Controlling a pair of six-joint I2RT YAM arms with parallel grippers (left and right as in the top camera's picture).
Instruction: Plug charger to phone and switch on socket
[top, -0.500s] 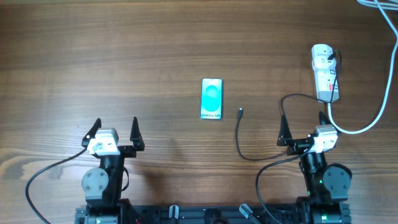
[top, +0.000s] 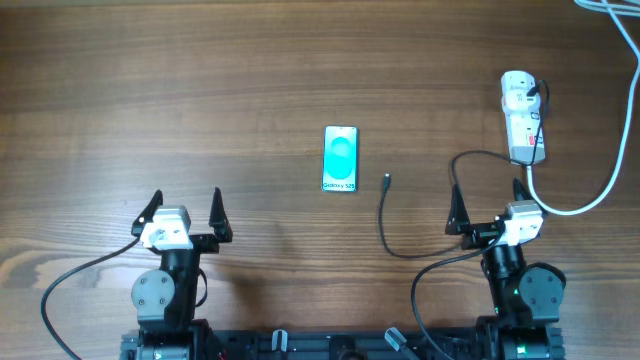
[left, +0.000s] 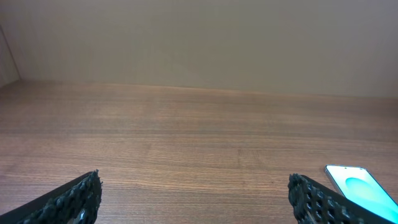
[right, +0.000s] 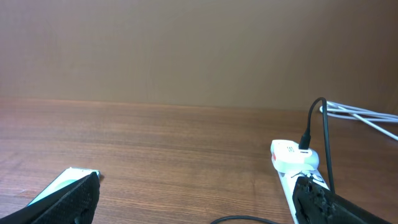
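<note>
Phone (top: 341, 159) lies flat mid-counter (top: 200, 80); charger (top: 381, 222) tip just beside its near end. Cable likely light, limp; best pinched at stiff connector. Socket (top: 522, 130) far right. Left hand (top: 186, 198), right hand (top: 488, 200) spread apart, empty.

The table (top: 200, 80) was brown wood with fine lengthwise grain. The phone (top: 341, 158) had a bright cyan screen with a paler round patch and dark text at one end. The charger (top: 381, 215) was black. The socket (top: 522, 130) was white with a red mark, and its cord (top: 575, 211) was white. The left gripper (top: 186, 198) and right gripper (top: 487, 198) had black, dimpled fingers and white housings.
</note>
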